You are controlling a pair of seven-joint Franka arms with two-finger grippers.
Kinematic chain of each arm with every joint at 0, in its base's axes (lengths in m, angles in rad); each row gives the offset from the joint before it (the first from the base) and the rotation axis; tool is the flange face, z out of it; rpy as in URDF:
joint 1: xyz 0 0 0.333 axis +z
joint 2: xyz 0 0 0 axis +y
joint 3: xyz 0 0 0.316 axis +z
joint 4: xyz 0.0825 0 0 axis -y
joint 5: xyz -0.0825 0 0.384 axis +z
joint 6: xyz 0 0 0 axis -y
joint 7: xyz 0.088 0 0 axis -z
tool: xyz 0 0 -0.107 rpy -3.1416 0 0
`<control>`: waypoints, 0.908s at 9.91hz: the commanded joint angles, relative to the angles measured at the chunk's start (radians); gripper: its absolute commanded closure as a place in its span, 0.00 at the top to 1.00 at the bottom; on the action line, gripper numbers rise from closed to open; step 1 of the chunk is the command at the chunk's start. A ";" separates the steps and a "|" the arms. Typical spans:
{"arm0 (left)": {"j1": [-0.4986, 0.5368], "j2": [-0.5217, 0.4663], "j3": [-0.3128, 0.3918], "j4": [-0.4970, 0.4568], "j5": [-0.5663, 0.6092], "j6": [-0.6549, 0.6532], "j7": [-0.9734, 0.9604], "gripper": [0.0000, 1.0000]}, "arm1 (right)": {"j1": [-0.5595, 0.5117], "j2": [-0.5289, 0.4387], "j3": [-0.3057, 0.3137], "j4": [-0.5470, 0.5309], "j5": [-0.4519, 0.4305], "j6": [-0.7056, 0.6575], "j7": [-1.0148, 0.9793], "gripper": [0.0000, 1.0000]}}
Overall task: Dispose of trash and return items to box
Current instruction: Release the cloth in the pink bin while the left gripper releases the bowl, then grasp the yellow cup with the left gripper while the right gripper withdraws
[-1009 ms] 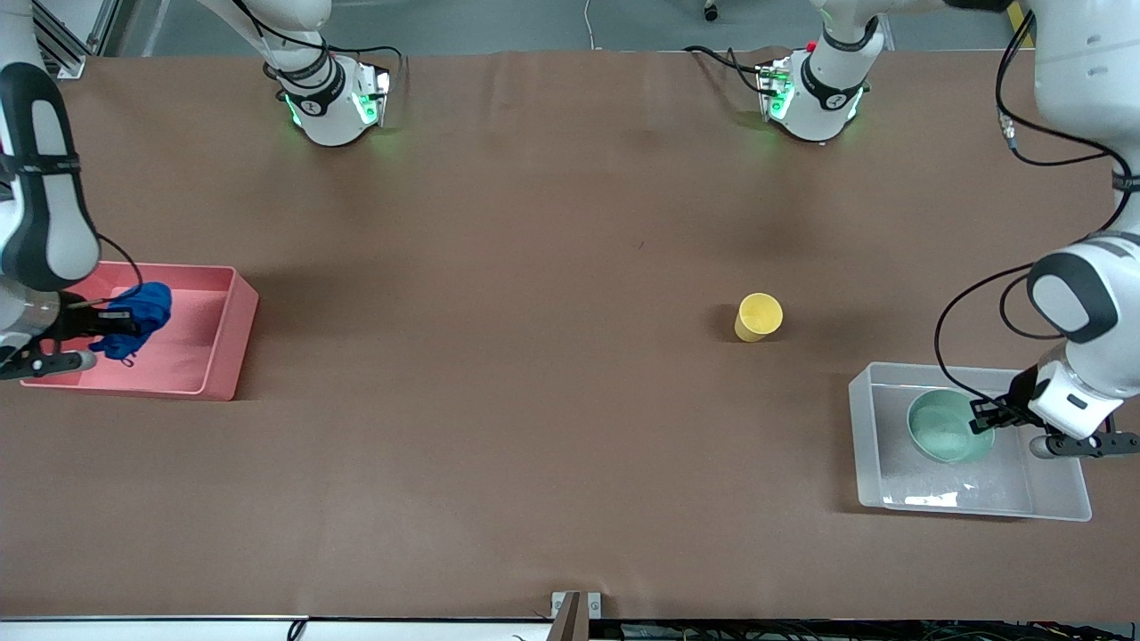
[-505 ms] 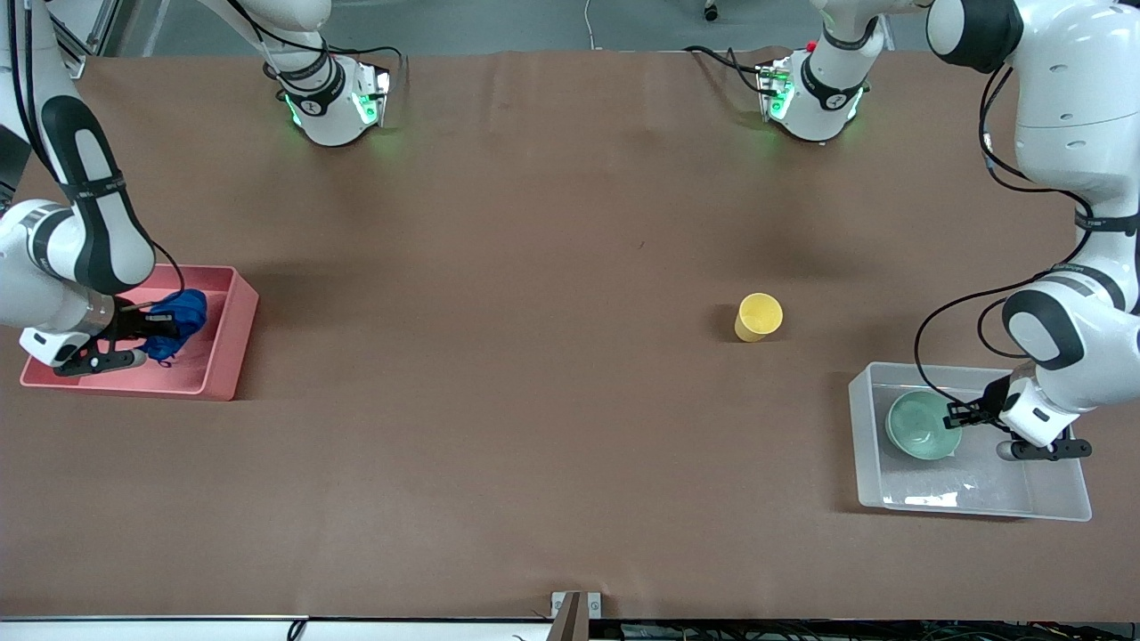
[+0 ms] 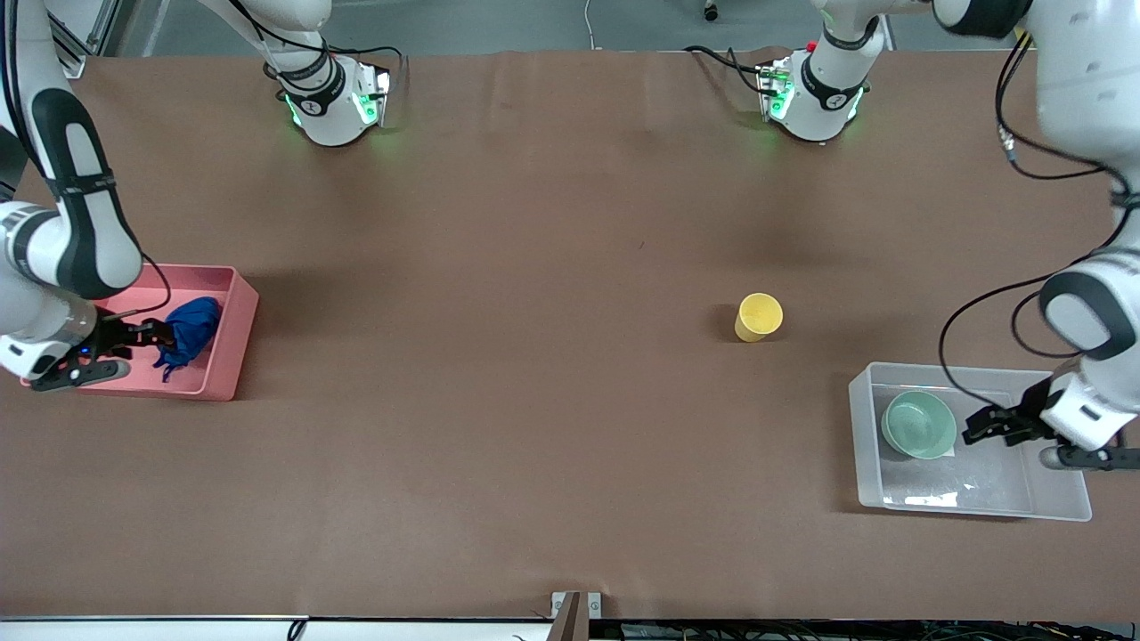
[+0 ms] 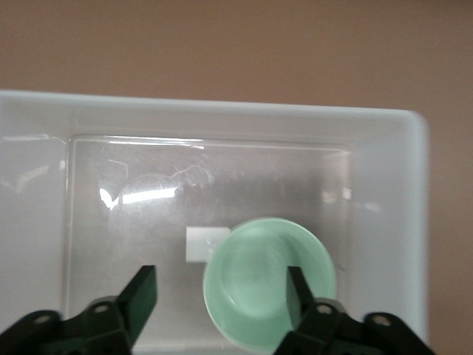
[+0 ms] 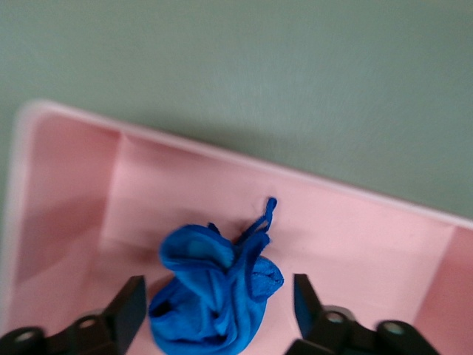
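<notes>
1. My left gripper (image 3: 980, 424) hangs over the clear box (image 3: 1060, 503) at the left arm's end of the table, fingers (image 4: 140, 292) spread wide and holding nothing.
2. The mint-green bowl (image 3: 919, 425) sits upright on the floor of that box, at the end of the box toward the yellow cup. In the left wrist view the bowl (image 4: 267, 279) lies between my open fingers and a little lower, partly covering a small white square mark (image 4: 201, 241) on the bottom of the box (image 4: 222, 111).
3. My right gripper (image 3: 147, 334) is over the pink bin (image 3: 233, 343) at the right arm's end of the table, also opened wide and gripping nothing.
4. The blue wad (image 3: 185, 328) rests inside the pink bin, against the wall that faces the yellow cup. In the right wrist view the wad (image 5: 216, 287) lies bunched on the floor of the bin (image 5: 355, 222) between my fingers (image 5: 131, 302), its thin tail pointing away from me.
5. The yellow cup (image 3: 758, 317) stands on the bare brown table (image 3: 534, 267), outside the clear box, farther from the front camera than the box and apart from it, toward the middle of the table.
</notes>
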 commanded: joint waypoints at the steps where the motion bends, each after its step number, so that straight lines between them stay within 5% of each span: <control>1: -0.011 -0.225 -0.074 -0.211 0.113 -0.044 -0.103 1.00 | 0.079 -0.098 0.003 0.080 -0.014 -0.178 0.189 1.00; 4: -0.009 -0.473 -0.227 -0.478 0.253 -0.042 -0.333 1.00 | 0.211 -0.172 0.003 0.240 -0.013 -0.434 0.480 1.00; 9: -0.012 -0.363 -0.435 -0.675 0.256 0.155 -0.433 0.99 | 0.210 -0.401 -0.033 0.334 0.061 -0.718 0.495 1.00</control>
